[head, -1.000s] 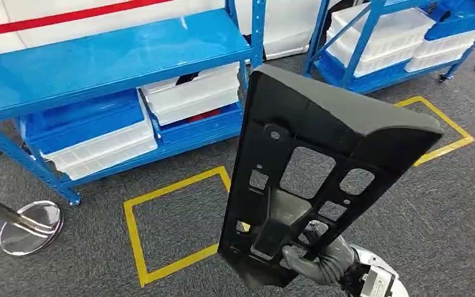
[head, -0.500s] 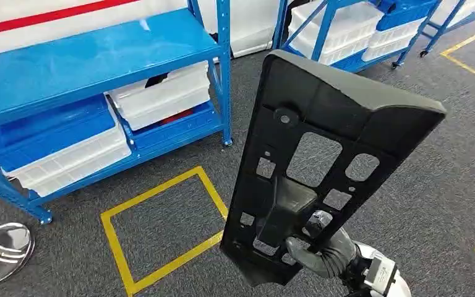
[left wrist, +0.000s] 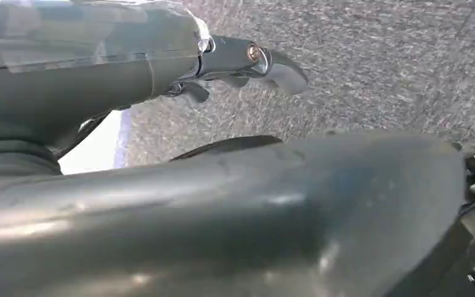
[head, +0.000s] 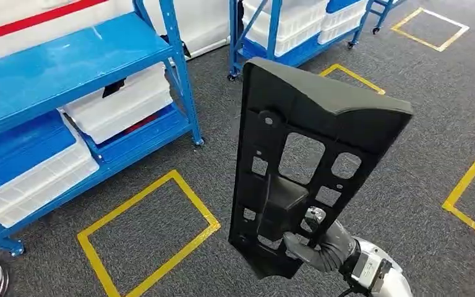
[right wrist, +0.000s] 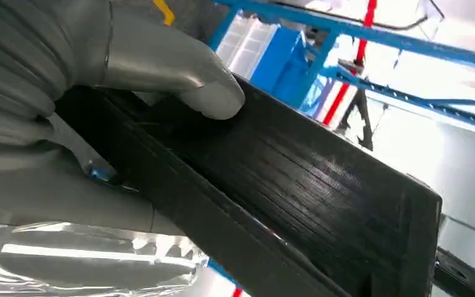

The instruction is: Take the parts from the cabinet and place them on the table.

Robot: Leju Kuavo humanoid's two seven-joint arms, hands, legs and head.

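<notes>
The right hand [head: 312,247] grips the large black moulded plastic panel with cut-out windows [head: 303,161] by its lower end, upright above the grey carpet floor [head: 408,161], so the top-heavy part could tip or slip; the left hand is open and empty.

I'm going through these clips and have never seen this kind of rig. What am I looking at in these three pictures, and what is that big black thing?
This is a two-armed humanoid robot. The wide picture is from a camera on its head, looking down. Its right hand grips a large black plastic part by the lower end, held upright. Behind stand blue shelves holding white bins, on grey carpet with yellow tape squares. The other two pictures come from cameras at the wrists. In the right wrist view its thumb presses on the part. The left wrist view shows the left hand over carpet, holding nothing.
</notes>
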